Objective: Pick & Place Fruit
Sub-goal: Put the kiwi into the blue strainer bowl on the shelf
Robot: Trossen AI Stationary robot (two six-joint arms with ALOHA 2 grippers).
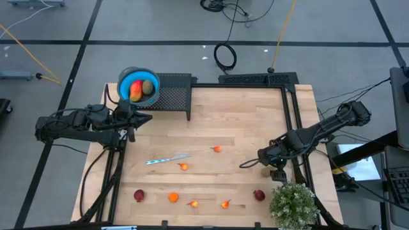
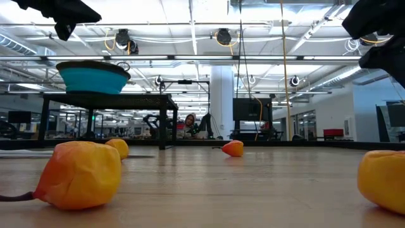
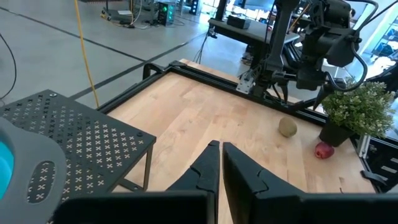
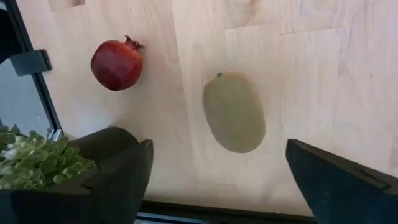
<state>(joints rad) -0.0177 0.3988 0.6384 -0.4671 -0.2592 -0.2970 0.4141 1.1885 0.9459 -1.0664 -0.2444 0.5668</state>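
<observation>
A greenish-brown kiwi (image 4: pixel 234 112) lies on the wood near the table's right edge, with a dark red fruit (image 4: pixel 117 64) close by. My right gripper (image 4: pixel 217 180) hangs open above the kiwi (image 1: pixel 265 171), pointing steeply down, one finger on each side and clear of it. Several small orange fruits (image 1: pixel 184 167) and another dark red one (image 1: pixel 138 195) are scattered along the near half of the table. The blue bowl (image 1: pixel 135 86) holds a kiwi and an orange-red fruit. My left gripper (image 1: pixel 147 119) waits shut in front of the bowl, high over the table.
The bowl stands on a black perforated stand (image 1: pixel 171 94) at the far left. A silver knife (image 1: pixel 167 159) lies mid-table. A potted green plant (image 1: pixel 294 204) stands at the near right corner, right beside the kiwi. A black frame rail (image 1: pixel 295 128) borders the right edge.
</observation>
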